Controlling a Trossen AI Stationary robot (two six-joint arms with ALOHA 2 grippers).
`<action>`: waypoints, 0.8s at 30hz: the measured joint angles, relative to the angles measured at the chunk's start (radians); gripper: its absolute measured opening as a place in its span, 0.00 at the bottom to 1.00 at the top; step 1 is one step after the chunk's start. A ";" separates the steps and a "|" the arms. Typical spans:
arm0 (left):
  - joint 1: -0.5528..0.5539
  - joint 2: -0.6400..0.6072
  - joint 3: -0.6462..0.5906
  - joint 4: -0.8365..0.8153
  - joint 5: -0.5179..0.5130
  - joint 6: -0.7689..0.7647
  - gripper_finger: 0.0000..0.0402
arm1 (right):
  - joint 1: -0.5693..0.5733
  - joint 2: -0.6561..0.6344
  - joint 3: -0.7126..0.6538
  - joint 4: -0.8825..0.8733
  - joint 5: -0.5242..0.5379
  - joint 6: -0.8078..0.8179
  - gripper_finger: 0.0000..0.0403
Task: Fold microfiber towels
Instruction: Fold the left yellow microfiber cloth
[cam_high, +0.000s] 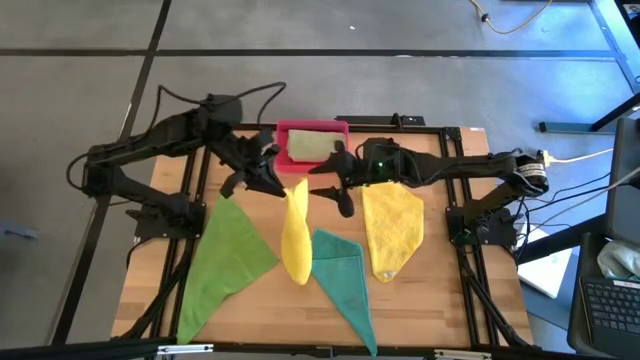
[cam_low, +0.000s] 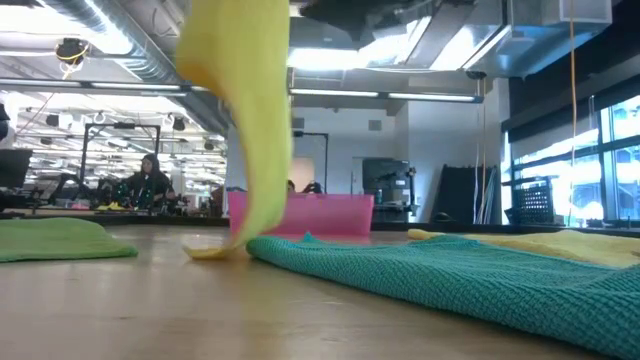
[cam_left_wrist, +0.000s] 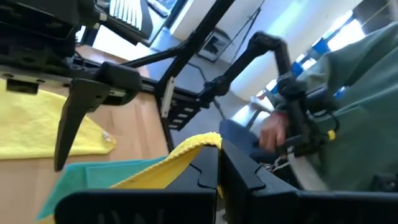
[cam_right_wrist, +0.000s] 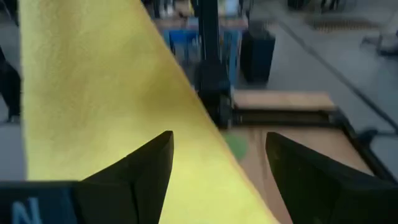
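A yellow microfiber towel (cam_high: 296, 235) hangs from my left gripper (cam_high: 278, 182), which is shut on its top end, in the middle of the table. Its lower end (cam_low: 215, 250) rests on the wood beside the teal towel (cam_high: 345, 280). My right gripper (cam_high: 333, 187) stands open just right of the hanging towel (cam_right_wrist: 93, 93), near its top. Flat on the table lie a bright green towel (cam_high: 225, 258) at the left and a second yellow towel (cam_high: 393, 230) at the right. A pale olive towel (cam_high: 310, 147) lies in the pink tray (cam_high: 285, 131). My left gripper pinches a corner of the yellow towel (cam_left_wrist: 200, 142) between its two shut fingers, coming nearly level from the table's left. The towel hangs slack below the fingers, bunched into a long strip, its lower end on the table. My right gripper: I cannot tell whether its open fingers touch the towel.
The pink tray stands at the table's far edge, behind both grippers. The teal towel lies spread in front, near the table's near edge (cam_high: 300, 335). A person's hand and sleeve (cam_left_wrist: 273, 134) show beyond the table in the left wrist view.
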 joint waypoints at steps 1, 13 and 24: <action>0.000 -0.002 0.001 0.016 0.006 -0.020 0.00 | 0.000 0.018 0.009 0.046 -0.002 0.002 0.64; 0.018 -0.016 0.000 0.019 -0.173 -0.160 0.00 | 0.001 0.237 0.355 -0.017 -0.068 0.007 0.64; 0.082 -0.016 0.000 -0.065 -0.475 -0.186 0.00 | -0.042 0.161 0.530 -0.491 0.020 0.003 0.64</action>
